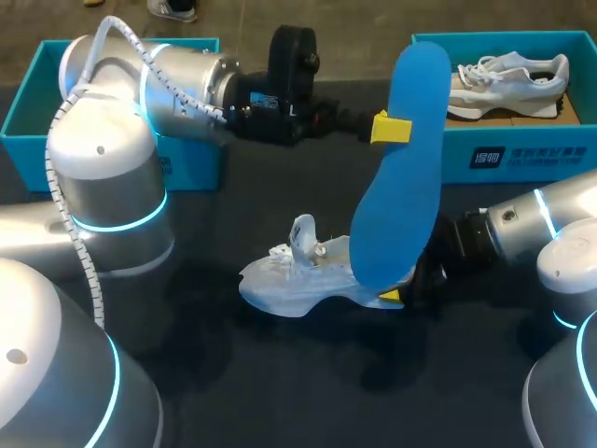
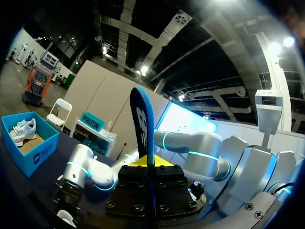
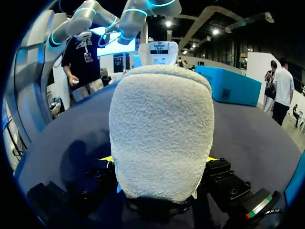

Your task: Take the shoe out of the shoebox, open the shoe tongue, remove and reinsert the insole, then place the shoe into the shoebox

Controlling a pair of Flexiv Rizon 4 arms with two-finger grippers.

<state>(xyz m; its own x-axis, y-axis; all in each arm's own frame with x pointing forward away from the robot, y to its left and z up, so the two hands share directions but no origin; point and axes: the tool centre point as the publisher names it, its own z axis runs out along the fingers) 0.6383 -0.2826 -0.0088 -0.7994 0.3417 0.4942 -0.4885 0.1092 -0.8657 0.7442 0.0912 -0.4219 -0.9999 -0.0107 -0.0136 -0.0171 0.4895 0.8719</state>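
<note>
- So, what's the step, & how to do it right?
- Insole [image 1: 406, 177] is out, so reinserting looks next, imo. Tip its wider end, now pointing down, into the shoe [image 1: 298, 275] opening under the raised tongue. Line it up w/ the shoe's length, slide it twd the toe, then press the heel end flat. It looks bendy, so go slow or it may buckle.
- OK, left to right then?
- Left shoebox [image 1: 23, 117] sits at the counter's [image 1: 280, 373] far-left, behind the left arm, well apart from the work.
- Left hand?
- Left hand [image 1: 390, 129] is clamped on the insole's edge abt a third down from its upper end. Fingers are nearly together, w/ just the thin insole between them. The insole stands near upright in the air above the shoe's heel end. Can't tell if its lower end touches the shoe.
- And the shoe?
- On the counter, mid, toe pointing left.
- Right hand?
- Right hand [image 1: 396, 294] is closed on the heel, fingers wide apart. In the right wrist view the fleecy heel fills the gap, w/ a yellow fingertip [image 3: 106, 159] at each side. That should brace the shoe vs. skidding.
- Far right?
- Right shoebox [image 1: 522, 154] w/ a 2nd shoe [image 1: 508, 79] inside.
</note>
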